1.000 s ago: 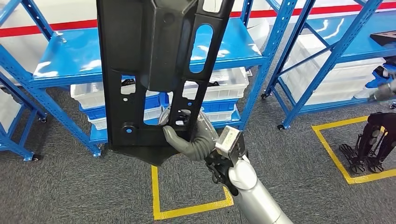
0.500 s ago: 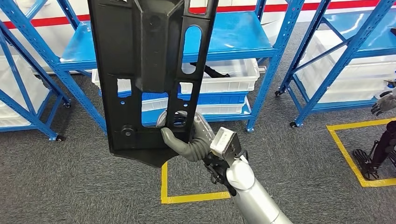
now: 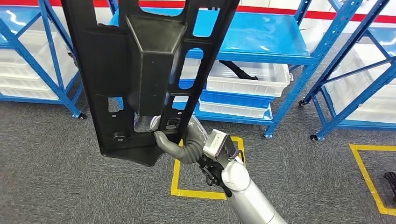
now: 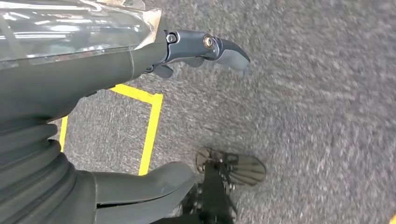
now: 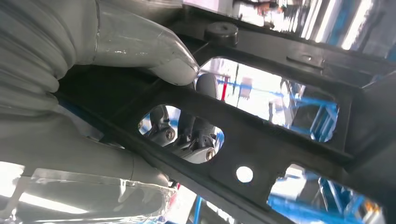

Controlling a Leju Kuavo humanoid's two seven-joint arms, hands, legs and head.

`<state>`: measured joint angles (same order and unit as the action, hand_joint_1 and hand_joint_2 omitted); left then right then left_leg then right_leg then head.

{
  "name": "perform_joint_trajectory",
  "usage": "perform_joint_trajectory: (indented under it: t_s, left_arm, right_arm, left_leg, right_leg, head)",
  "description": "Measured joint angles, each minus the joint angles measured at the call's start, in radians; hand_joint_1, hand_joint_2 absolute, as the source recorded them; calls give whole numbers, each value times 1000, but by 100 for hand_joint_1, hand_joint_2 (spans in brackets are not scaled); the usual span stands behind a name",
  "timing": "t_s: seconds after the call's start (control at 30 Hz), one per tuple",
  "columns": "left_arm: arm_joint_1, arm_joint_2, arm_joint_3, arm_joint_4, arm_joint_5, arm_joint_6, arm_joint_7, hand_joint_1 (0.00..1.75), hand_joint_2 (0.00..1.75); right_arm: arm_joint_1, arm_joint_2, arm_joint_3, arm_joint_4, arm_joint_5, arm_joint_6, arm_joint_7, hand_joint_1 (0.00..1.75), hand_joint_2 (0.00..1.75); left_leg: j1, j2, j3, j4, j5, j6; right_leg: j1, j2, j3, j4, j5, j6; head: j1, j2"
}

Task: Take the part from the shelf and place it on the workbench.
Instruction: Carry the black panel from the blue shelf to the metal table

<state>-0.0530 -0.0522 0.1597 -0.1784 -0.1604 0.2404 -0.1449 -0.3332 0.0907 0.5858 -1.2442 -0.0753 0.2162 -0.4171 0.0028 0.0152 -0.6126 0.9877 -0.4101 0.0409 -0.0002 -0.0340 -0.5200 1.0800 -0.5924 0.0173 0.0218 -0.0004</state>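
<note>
Blue shelving (image 3: 261, 44) spans the far side of the scene, its lower levels stacked with white bins (image 3: 247, 77) over a grey carpet floor (image 3: 56, 177) marked with a yellow taped square (image 3: 184, 189); the workbench named in the task is not among these. In front of it all stands the part (image 3: 149, 70), a long black moulded panel with cut-out windows and a raised boxy centre, carried near upright and off the shelf, presumably so that its length stays clear of floor and racking during transport. The right hand (image 3: 180, 142) grips it at the lower end: in the right wrist view the thumb (image 5: 154, 53) presses one face of a cross-rib while the fingers (image 5: 187, 135) wrap round the panel's side edge behind it, a pinch across that edge. The left hand (image 4: 140, 51) hangs over the carpet, fingers loosely extended and holding nothing. Judged from this, the pick is done and delivery to the surface remains.
</note>
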Motion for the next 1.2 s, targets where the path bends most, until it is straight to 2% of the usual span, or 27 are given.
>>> perform_joint_trajectory:
  t_s: [0.03,0.07,0.1,0.13,0.17,0.2,0.23,0.27,0.33,0.4,0.47,0.53,0.6,0.63,0.67,0.7,0.77,0.8,0.83,0.9,0.93,0.97,1.03,1.1,1.13,1.17,1.2]
  left_arm:
    - [-1,0,0,0,0,0,0,0,175]
    - [-2,0,0,0,0,0,0,0,175]
    - [-1,-1,1,0,0,0,0,0,175]
    - [0,-1,1,0,0,0,0,0,175]
    - [1,-2,1,0,0,0,0,0,175]
    - [1,-3,1,0,0,0,0,0,175]
    - [1,-3,1,0,0,0,0,0,175]
    - [1,-4,1,0,0,0,0,0,175]
    - [1,-3,1,0,0,0,0,0,175]
    - [4,-2,0,1,0,0,0,0,175]
    - [6,-2,0,1,0,0,0,0,175]
    - [5,-3,0,1,0,-1,1,0,175]
    - [4,-3,0,1,-1,-3,1,0,175]
    - [4,-4,0,1,-2,-5,1,0,175]
    - [5,-3,0,1,-2,-7,1,0,175]
    - [5,-2,0,1,-2,-9,2,0,175]
    - [2,0,0,1,-3,-12,3,0,175]
    - [0,1,0,1,-3,-13,4,0,175]
    - [-1,1,0,1,-3,-14,5,0,175]
    - [0,3,0,1,-3,-16,5,0,175]
    - [2,4,0,1,-4,-17,5,0,175]
    - [2,4,0,1,-5,-18,5,0,175]
    - [-1,6,1,1,-7,-19,5,0,175]
    - [-2,8,1,1,-7,-19,5,0,175]
    - [0,8,1,1,-7,-19,5,0,175]
    - [1,7,1,1,-7,-19,5,0,175]
    - [3,7,1,1,-7,-20,5,0,175]
  right_arm:
    - [1,-2,1,3,0,1,0,175,175]
    - [3,-5,1,6,0,2,0,175,175]
    - [4,-7,2,9,1,2,0,175,175]
    - [5,-9,3,13,1,2,0,175,175]
    - [5,-9,3,15,1,3,1,175,175]
    - [5,-10,4,17,1,3,1,175,175]
    - [4,-10,4,18,0,3,1,175,175]
    - [3,-10,5,18,0,3,1,175,175]
    - [3,-10,6,20,1,3,1,175,175]
    - [3,-7,7,22,1,3,1,175,175]
    - [1,-2,7,23,1,3,1,175,175]
    - [0,0,7,24,1,3,0,175,175]
    - [2,-1,7,27,2,3,0,175,175]
    - [4,-1,7,28,3,3,-1,175,175]
    - [7,-1,7,28,5,4,-2,175,175]
    - [8,0,8,29,6,4,-3,175,175]
    - [9,1,8,29,10,5,-8,175,175]
    - [9,2,8,29,12,5,-10,175,175]
    - [9,2,8,28,14,5,-12,175,175]
    - [9,4,8,28,16,5,-13,175,175]
    - [9,6,9,28,17,5,-13,175,175]
    - [8,7,9,27,17,5,-13,175,175]
    - [11,3,10,28,17,5,-14,175,175]
    - [17,-3,11,31,17,5,-14,175,175]
    - [20,-6,11,32,17,5,-14,175,175]
    - [21,-7,11,33,17,5,-14,175,175]
    - [22,-8,11,34,17,5,-14,175,175]
  left_leg:
    - [0,-11,-3,-1,3,4]
    - [0,-23,-6,-1,5,6]
    - [0,-34,-9,0,7,6]
    - [0,-47,-10,0,9,5]
    - [1,-60,-11,1,11,3]
    - [1,-74,-12,3,12,0]
    - [1,-87,-14,7,14,-3]
    - [0,-98,-18,12,15,-7]
    - [0,-116,-31,18,21,-21]
    - [4,-128,-43,18,30,-35]
    - [4,-97,-65,51,7,-45]
    - [5,-45,-111,157,-56,-56]
    - [11,-23,-159,276,-107,-65]
    - [14,-20,-163,295,-109,-68]
    - [17,-15,-147,276,-96,-69]
    - [19,-5,-112,220,-70,-69]
    - [16,41,-35,89,-31,-64]
    - [11,57,-13,50,-24,-57]
    - [6,64,-6,35,-26,-51]
    - [0,42,-8,32,-22,-34]
    - [0,31,-8,27,-18,-27]
    - [2,20,-7,22,-14,-18]
    - [5,-6,-8,16,-8,-5]
    - [4,-35,-12,16,-5,1]
    - [3,-51,-13,17,-4,2]
    - [2,-66,-14,18,-2,2]
    - [1,-81,-14,19,-1,2]
  right_leg:
    - [-1,19,-35,72,-29,-3]
    - [-3,27,-72,145,-53,-3]
    - [-4,29,-98,193,-65,1]
    - [-6,31,-107,203,-58,9]
    - [-8,33,-95,170,-35,20]
    - [-12,42,-67,104,-1,32]
    - [-18,62,-35,29,30,40]
    - [-21,80,-11,-29,53,42]
    - [-20,97,4,-74,71,32]
    - [-19,77,1,-73,81,15]
    - [-24,56,-1,-76,89,-1]
    - [-24,33,-3,-77,92,-10]
    - [-21,6,-5,-77,92,-12]
    - [-20,-7,-5,-77,91,-11]
    - [-21,-20,-6,-77,91,-11]
    - [-21,-31,-5,-77,91,-11]
    - [-15,-50,-4,-76,87,-6]
    - [-10,-58,-4,-76,86,-2]
    - [-5,-67,-4,-76,85,3]
    - [-3,-84,-4,-78,84,13]
    - [-4,-75,-6,-72,78,17]
    - [-5,-55,-15,-52,64,18]
    - [-9,3,-64,54,15,11]
    - [-10,27,-131,187,-31,6]
    - [-9,30,-149,217,-34,10]
    - [-9,33,-146,206,-21,16]
    - [-9,38,-125,155,5,24]
  head:
    - [0,0]
    - [0,0]
    - [0,0]
    - [0,0]
    - [0,0]
    - [0,0]
    - [0,0]
    - [0,0]
    - [-1,0]
    - [-1,0]
    - [-6,0]
    - [-13,0]
    - [-14,0]
    - [-14,0]
    - [-14,0]
    - [-14,0]
    - [-14,0]
    - [-12,0]
    - [-11,0]
    - [-8,0]
    - [-8,0]
    - [-8,0]
    - [-7,0]
    - [-6,0]
    - [-6,0]
    - [-6,0]
    - [-6,0]
